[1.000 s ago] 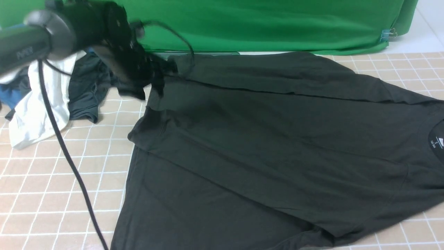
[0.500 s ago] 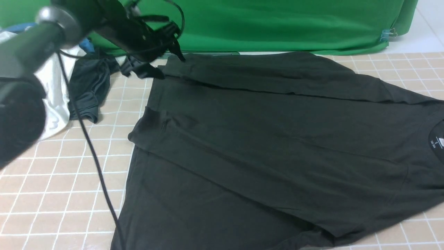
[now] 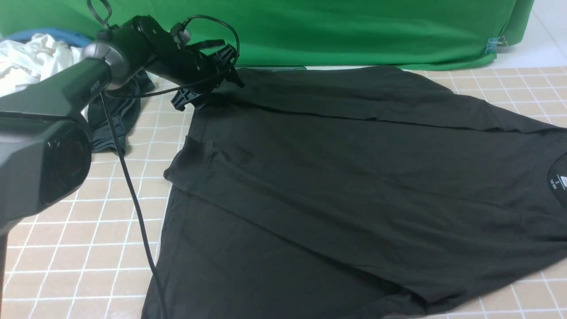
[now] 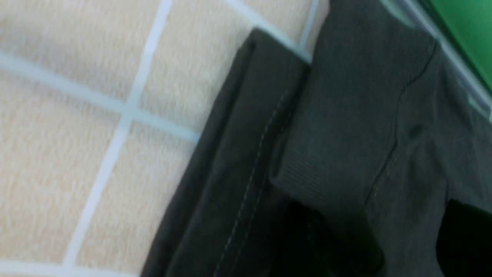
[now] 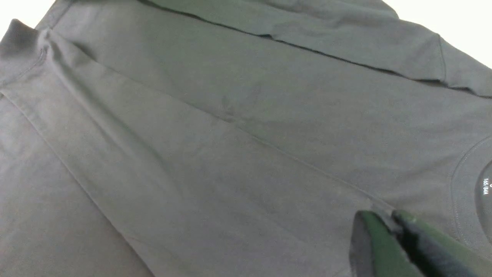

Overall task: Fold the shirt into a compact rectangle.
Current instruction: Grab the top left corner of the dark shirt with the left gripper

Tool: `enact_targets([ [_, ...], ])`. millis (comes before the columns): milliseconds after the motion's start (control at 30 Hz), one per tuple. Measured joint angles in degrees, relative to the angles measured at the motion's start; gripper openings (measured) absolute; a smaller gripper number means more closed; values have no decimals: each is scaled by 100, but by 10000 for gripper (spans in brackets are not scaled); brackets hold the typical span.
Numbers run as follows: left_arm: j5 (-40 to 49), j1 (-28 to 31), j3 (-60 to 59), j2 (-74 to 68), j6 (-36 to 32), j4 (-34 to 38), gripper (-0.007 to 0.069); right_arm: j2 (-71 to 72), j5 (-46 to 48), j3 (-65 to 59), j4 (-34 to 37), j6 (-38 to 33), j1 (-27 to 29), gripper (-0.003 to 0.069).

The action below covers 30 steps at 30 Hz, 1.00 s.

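"The shirt (image 3: 336, 177) lies spread across the bench (image 3: 66, 230), collar (image 3: 556, 173) at the right edge. What could spoil it?"

"The left gripper (image 3: 212, 86). Its jaws are apart and the arm is stretched low to the far-left corner. If it closes there, I reckon it'd snag the folded far flap (image 3: 354, 93) and drag it askew."

"And the other?"

"The right gripper (image 5: 384, 219) is clenched, empty, hovering near the collar."

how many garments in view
3: the black shirt spread across the middle; a dark grey garment to its left; a white garment at far left. More may be hidden.
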<state>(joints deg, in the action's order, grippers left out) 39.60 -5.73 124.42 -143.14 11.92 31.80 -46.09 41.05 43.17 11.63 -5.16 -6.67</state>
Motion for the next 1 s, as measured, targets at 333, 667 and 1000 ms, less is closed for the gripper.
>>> enact_targets([
  [333,-618,0,0,-85,-191,-18,384,0,-7,0,0,23,-28,83],
  [667,-623,0,0,-99,51,-76,303,0,-7,0,0,161,-25,83],
  [1000,-623,0,0,-99,422,-439,188,0,-7,0,0,175,-25,89],
])
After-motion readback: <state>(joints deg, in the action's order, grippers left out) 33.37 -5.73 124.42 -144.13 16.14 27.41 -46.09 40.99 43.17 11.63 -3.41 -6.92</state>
